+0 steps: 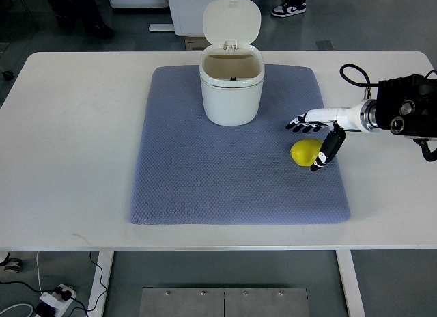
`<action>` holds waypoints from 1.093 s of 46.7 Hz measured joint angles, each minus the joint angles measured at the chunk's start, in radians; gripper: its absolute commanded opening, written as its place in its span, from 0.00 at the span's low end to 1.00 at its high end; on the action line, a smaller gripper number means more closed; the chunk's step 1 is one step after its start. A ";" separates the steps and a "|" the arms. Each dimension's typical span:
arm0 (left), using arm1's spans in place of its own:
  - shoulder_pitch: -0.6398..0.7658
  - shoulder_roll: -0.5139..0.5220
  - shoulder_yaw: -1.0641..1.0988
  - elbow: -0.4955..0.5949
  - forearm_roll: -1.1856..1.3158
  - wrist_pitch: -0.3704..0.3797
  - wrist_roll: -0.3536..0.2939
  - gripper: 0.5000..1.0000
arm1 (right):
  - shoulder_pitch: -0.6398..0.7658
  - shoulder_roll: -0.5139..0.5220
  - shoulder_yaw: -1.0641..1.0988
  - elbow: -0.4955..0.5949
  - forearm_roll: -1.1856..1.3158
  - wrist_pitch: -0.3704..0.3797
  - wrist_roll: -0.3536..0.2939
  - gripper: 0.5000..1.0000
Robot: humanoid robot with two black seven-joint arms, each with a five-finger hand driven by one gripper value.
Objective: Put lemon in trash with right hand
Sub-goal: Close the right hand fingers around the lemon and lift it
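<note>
You will find no legible writing or brand on anything here. The white bench [75, 146] carries a blue-grey mat [205, 173] that covers its middle, leaving wide bare strips to the left and right and a narrower one along the near edge. On the far part of the mat stands a white trash bin [232, 91] with its lid [231, 21] flipped up and back; the inside looks brownish and you cannot tell whether anything lies in it. The lemon [304, 152] sits on the right part of the mat, to the near right of the bin and apart from it, with open mat between them. Your right hand [319, 129] reaches in from the right edge and sits at the lemon's right side: the fingers [298, 123] are spread just beyond the fruit, while the thumb [328, 149] curves down against its right flank; the grasp is not closed around it. Below the bench's near edge you can see the floor, with a power strip [54, 296] at the left.
</note>
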 measured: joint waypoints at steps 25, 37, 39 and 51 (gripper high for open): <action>-0.001 0.000 -0.001 0.000 -0.001 0.000 0.000 1.00 | -0.027 -0.004 -0.002 -0.011 -0.009 0.000 0.034 0.61; 0.000 0.000 -0.001 0.000 -0.001 0.000 0.000 1.00 | -0.031 -0.004 -0.002 -0.019 -0.009 0.000 0.037 0.54; -0.001 0.000 -0.001 0.000 -0.001 0.000 0.000 1.00 | -0.031 -0.004 -0.002 -0.019 -0.009 0.000 0.037 0.51; -0.001 0.000 -0.001 0.000 0.000 0.000 0.000 1.00 | -0.032 -0.003 -0.002 -0.020 -0.009 0.008 0.042 0.12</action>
